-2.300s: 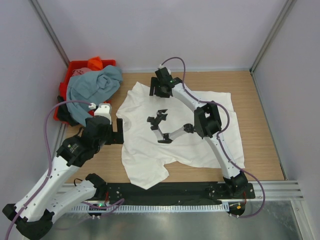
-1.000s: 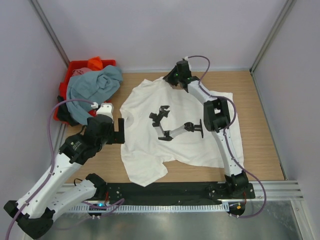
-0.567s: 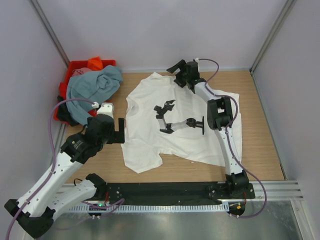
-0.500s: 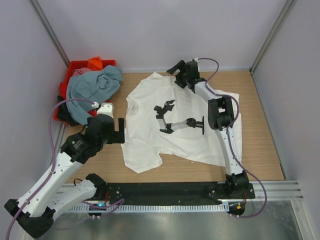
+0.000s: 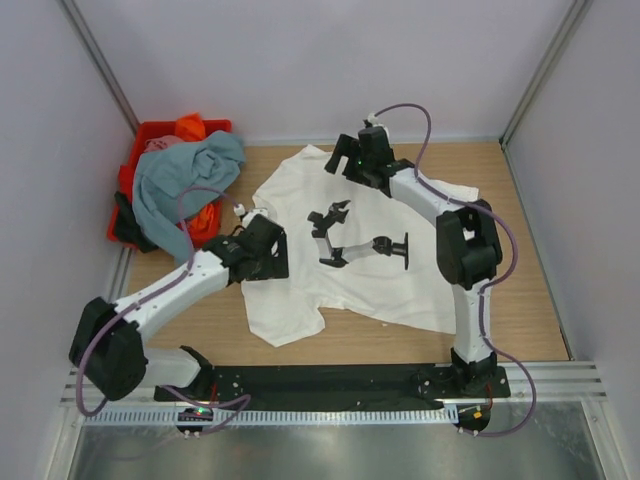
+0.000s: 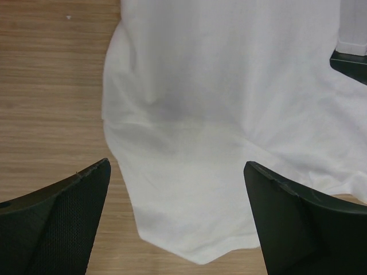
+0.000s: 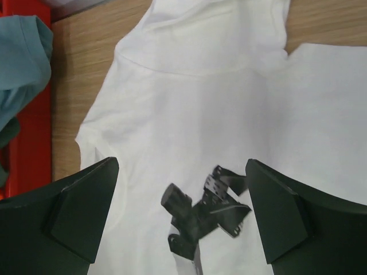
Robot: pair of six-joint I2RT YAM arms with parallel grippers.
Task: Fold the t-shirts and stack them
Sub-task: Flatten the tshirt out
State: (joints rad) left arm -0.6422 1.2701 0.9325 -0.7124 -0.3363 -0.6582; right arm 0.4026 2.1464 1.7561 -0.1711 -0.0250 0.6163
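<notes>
One spread t-shirt is lying flat across the middle of the surface, with its neck opening at the left edge and one sleeve pointing toward the near left. A crate is sitting in the far left corner, to the left of that shirt. The heaped t-shirts are lying in the crate, one of them draping over its rim toward the near side. The left arm is leaning in from the near left, its jaws hanging over the spread t-shirt's left edge. The right arm is standing along the right side and arching over the cloth, its jaws hanging above the shirt's far edge.
</notes>
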